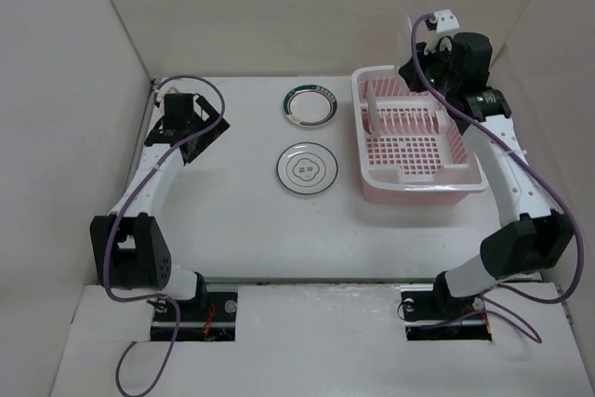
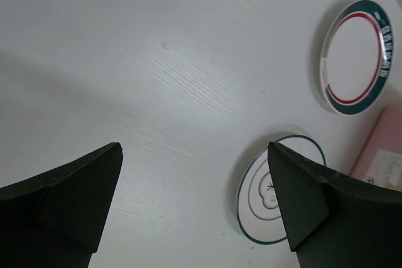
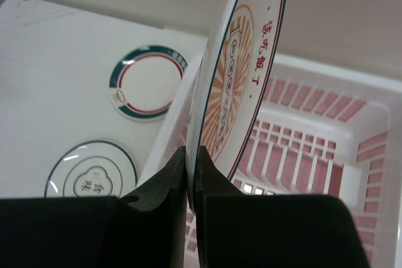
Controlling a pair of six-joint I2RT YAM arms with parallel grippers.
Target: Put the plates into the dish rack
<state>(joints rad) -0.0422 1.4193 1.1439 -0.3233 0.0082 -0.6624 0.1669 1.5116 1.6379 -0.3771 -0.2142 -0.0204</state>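
Observation:
My right gripper [image 3: 190, 155] [image 1: 416, 60] is shut on the rim of an orange sunburst plate [image 3: 245, 61]. It holds the plate on edge above the far left corner of the pink-and-white dish rack [image 1: 423, 188] [image 3: 377, 117]. A thin white upright shape [image 1: 371, 104], possibly a plate on edge, stands in the rack's left slots. Two plates lie flat on the table left of the rack: a green-banded one [image 1: 310, 105] [image 2: 355, 54] [image 3: 147, 83] and, nearer, one with thin dark rings [image 1: 306, 170] [image 2: 257, 199] [image 3: 88, 180]. My left gripper [image 1: 200, 127] [image 2: 195, 199] hangs open and empty over bare table, left of both plates.
Cardboard walls close in the table on the left, back and right. The rack sits against the right side, its front wall toward the arm bases.

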